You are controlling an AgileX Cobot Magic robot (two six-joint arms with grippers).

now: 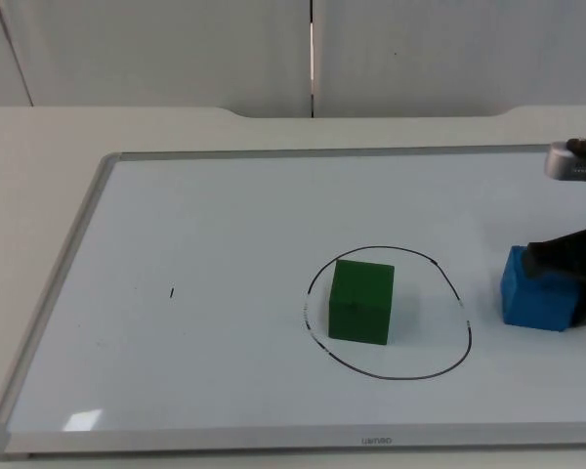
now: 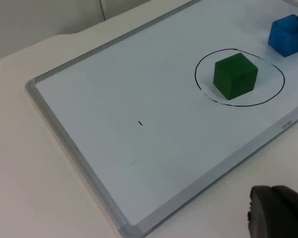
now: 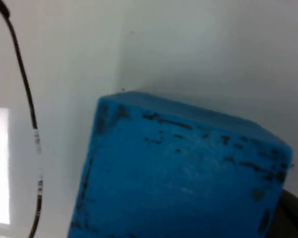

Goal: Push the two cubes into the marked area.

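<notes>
Blue cube (image 3: pixel 184 173) sits right against the right tool (image 1: pixel 566 269), on the circle side of it, just outside the black drawn circle (image 1: pixel 456 293). Whether that tool is spread or clenched, I cannot tell; it touches the cube's far side. Green cube (image 1: pixel 360 301) stands inside the circle, beyond the blue one from the tool. Both rest on the whiteboard (image 1: pixel 176 215), lying on the desk (image 1: pixel 39 137). Left tool (image 2: pixel 278 213) waits off the whiteboard's edge, well apart from both cubes, clenched.

The right gripper (image 1: pixel 578 274) runs off the top view's edge behind the blue cube (image 1: pixel 535 289); its fingers' state is unreadable.
</notes>
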